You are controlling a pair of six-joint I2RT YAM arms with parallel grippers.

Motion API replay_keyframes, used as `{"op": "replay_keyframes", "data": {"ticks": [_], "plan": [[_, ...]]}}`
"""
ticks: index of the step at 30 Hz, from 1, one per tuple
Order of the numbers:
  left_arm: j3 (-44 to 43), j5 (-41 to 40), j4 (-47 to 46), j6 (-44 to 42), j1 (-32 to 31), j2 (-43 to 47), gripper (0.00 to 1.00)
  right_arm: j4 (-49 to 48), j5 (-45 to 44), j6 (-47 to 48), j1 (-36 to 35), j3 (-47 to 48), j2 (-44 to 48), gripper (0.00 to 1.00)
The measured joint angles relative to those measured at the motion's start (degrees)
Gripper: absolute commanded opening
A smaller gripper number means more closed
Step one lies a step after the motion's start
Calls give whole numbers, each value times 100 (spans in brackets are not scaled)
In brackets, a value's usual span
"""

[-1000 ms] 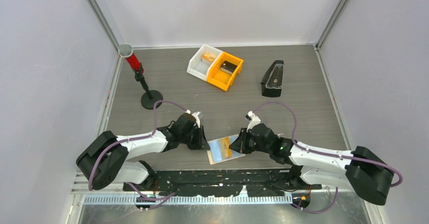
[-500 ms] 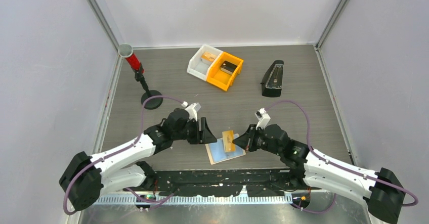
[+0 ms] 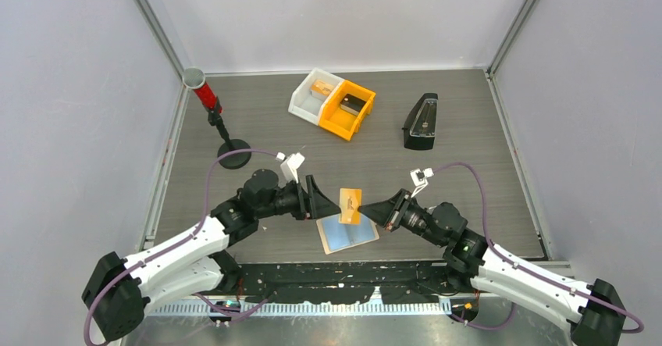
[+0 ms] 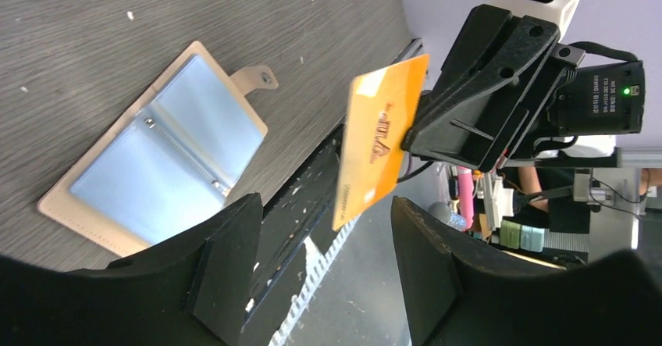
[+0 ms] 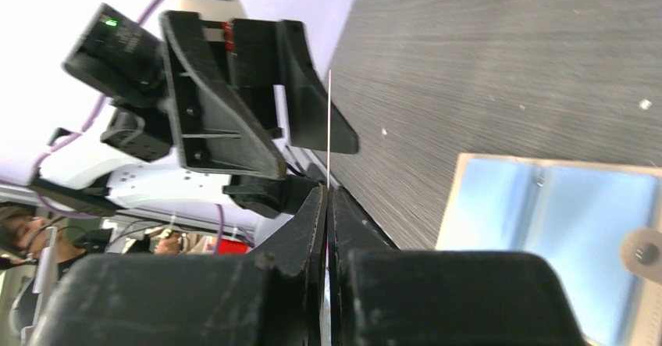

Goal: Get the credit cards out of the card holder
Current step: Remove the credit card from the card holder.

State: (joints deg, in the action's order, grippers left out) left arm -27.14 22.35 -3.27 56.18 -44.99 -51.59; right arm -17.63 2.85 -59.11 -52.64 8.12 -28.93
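Observation:
The orange credit card (image 3: 350, 205) hangs in the air above the table, pinched at one edge by my shut right gripper (image 3: 367, 211). It appears face-on in the left wrist view (image 4: 381, 139) and as a thin edge-on line in the right wrist view (image 5: 329, 127). Below it the tan card holder (image 3: 349, 234) lies spread open on the table, its inside light blue (image 4: 156, 166). No cards lie in it. My left gripper (image 3: 318, 201) is open and empty, just left of the card and facing it, apart from it.
A white bin (image 3: 316, 94) and an orange bin (image 3: 349, 108) stand at the back. A black wedge-shaped case (image 3: 421, 122) is at the back right. A red-tipped post on a black base (image 3: 233, 155) stands at the left. The holder lies near the table's front edge.
My right gripper has lifted the orange card up and out of the holder. My left gripper has let go of the holder, opened and risen; the holder now lies open, showing light blue.

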Motion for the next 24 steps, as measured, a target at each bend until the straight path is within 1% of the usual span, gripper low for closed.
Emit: {"op": "replay_keyframes", "data": {"ticks": [3, 5, 9, 11, 12, 13, 14, 15, 16, 17, 18, 19, 21, 24], "plan": [[39, 42, -203, 96, 0, -2, 64, -332, 13, -44, 0, 0, 20, 5], [57, 92, -354, 179, 0, -15, 62, -520, 46, -90, 0, 0, 2, 5], [127, 197, -761, 361, 0, -74, 51, -844, 133, -157, 0, -9, -140, 5], [197, 271, -1012, 492, 0, -105, 41, -973, 190, -197, 0, -28, -245, 5], [227, 319, -1130, 544, 0, -122, 33, -1034, 227, -216, 0, -44, -302, 5], [234, 341, -1187, 555, 0, -133, 22, -1084, 249, -221, 0, -57, -334, 5], [240, 387, -1279, 623, 0, -153, 18, -1172, 321, -236, 0, -83, -407, 6], [245, 415, -1340, 649, 0, -162, 9, -1193, 332, -236, 0, -90, -420, 9], [251, 446, -1419, 669, 0, -166, 4, -1226, 382, -234, 0, -105, -463, 12], [258, 479, -1469, 684, 0, -166, 0, -1246, 431, -221, 0, -114, -487, 18], [267, 516, -1510, 684, 0, -166, 0, -1233, 481, -184, 9, -116, -496, 21], [273, 566, -1563, 688, 0, -162, 0, -1180, 533, -109, 37, -116, -496, 26], [278, 599, -1574, 656, -2, -131, 0, -944, 688, 103, 107, -68, -463, 31], [313, 629, -1491, 562, -4, -28, 0, -63, 977, 695, 334, 317, -304, 36]]}}
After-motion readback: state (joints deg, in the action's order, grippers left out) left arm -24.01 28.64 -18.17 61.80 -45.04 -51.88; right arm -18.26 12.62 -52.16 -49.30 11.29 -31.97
